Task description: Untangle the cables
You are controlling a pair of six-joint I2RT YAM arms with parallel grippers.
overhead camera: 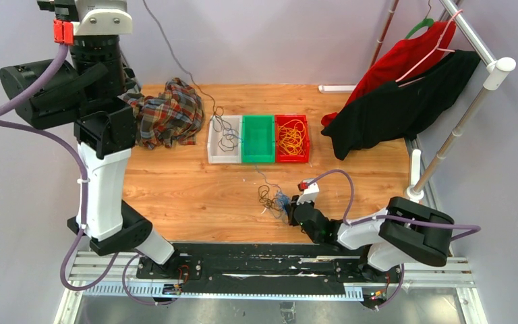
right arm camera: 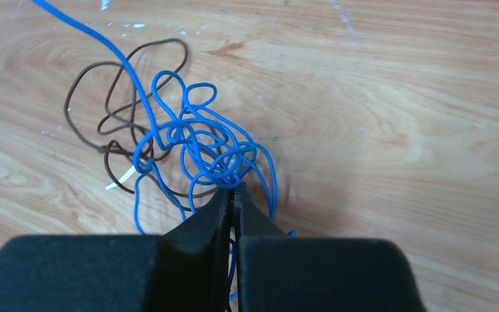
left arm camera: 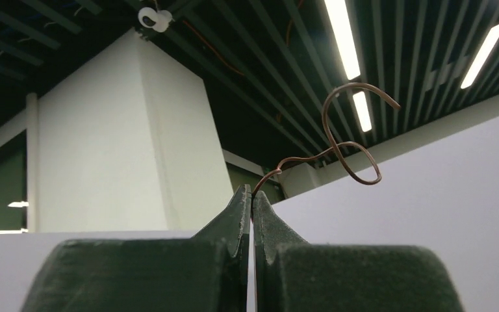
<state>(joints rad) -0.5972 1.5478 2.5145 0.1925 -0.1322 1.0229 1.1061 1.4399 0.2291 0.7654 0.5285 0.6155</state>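
While R gripper (right arm camera: 234, 195) sat clenched on the blue cable (right arm camera: 227, 162) at the near side of the tangle (overhead camera: 273, 199), the brown cable (right arm camera: 162, 41) was looped through it on the wood. Step in hand looked like splitting blue from brown, early on. L gripper (left arm camera: 252, 198) was up high, cam facing ceiling, fingers pinched on a thin brown wire (left arm camera: 302, 158); prob the strand running from the white bin (overhead camera: 224, 160) off the top edge, can't confirm. Next move IMO: draw blue out slowly w/ something pinning brown, else the whole knot drags. Room: tangle lay near the front edge of the table (overhead camera: 175, 196), close to R arm base, so little travel that way; open wood to the left. Green bin (overhead camera: 257, 160) and red bin (overhead camera: 292, 160) w/ yellow cables (overhead camera: 291, 138) sat just behind. Plaid cloth (overhead camera: 168, 111) was well apart, far left.
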